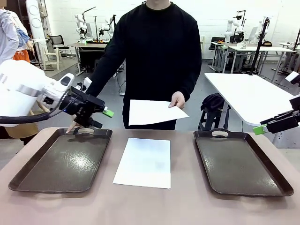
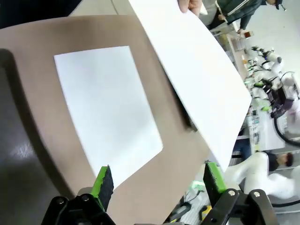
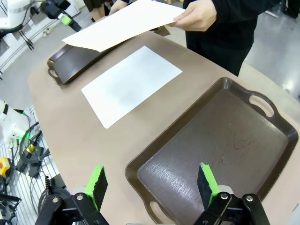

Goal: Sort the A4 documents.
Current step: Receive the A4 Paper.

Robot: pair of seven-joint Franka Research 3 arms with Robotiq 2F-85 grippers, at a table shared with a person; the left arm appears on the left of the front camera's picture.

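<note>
Sorting table: a person in a black long-sleeved top stands at the far side of a brown-topped table point(image 1: 150, 208), holding a thin, blank white A4 paper sheet point(image 1: 154, 111) by one corner in one hand point(image 1: 177, 99); the held sheet hangs roughly level in the air above the table's far edge, apart from everything lying on it. A second white A4 sheet point(image 1: 143, 161) lies flat in the middle of the table, its long sides running toward the person; it sits between two dark brown rectangular trays with cut-out handles and touches neither. The left-hand tray point(image 1: 61, 161) and the right-hand tray point(image 1: 241, 164) lie lengthwise on either side of it.

The black, green-padded left end effector point(image 2: 158, 182) on its white arm hovers above the far handle of the left-hand tray; its two fingers stand spread wide with nothing between them and point across toward the table's middle. In the left wrist view the flat sheet lies beyond the fingers, and the held sheet slants in above it. The right end effector point(image 3: 151, 183) hangs at the right of the table, near the far right corner of the right-hand tray; its fingers are likewise wide apart and hold nothing, and the right wrist view looks down past them onto that tray. The person's other hand point(image 1: 74, 126) rests at the table's far edge by the left-hand tray's handle, partly hidden behind the left end effector.
</note>
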